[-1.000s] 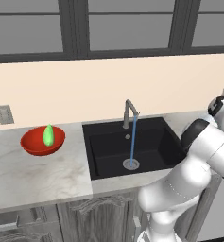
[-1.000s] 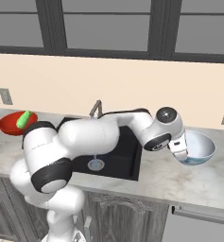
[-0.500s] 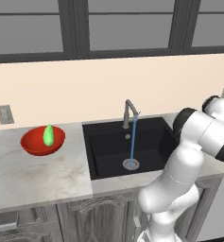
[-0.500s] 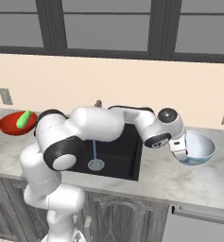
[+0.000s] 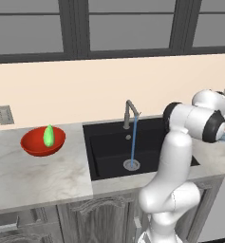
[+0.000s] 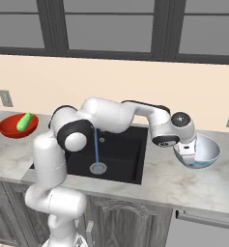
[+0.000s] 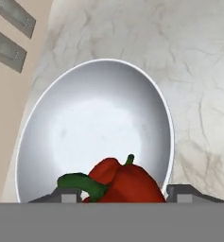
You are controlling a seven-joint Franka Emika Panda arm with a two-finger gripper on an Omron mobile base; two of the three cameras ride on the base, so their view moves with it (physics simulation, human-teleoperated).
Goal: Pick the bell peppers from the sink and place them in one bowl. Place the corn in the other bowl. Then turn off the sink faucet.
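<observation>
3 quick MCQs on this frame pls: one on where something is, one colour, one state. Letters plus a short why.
1. Where does the corn lie?
A. in the sink
B. in the red bowl
C. on the bare counter

2. What colour is the pepper between the gripper's fingertips?
A. red
B. yellow
C. orange

3. What state is the faucet in?
A. off, dry
B. running
C. folded flat against the wall

Answers:
1 B: in the left base view the green piece sits inside the red bowl, left of the sink.
2 A: in the hand view a red bell pepper with a green stem sits at the gripper, over the white-and-blue bowl.
3 B: a blue stream falls from the spout to the drain.
</observation>
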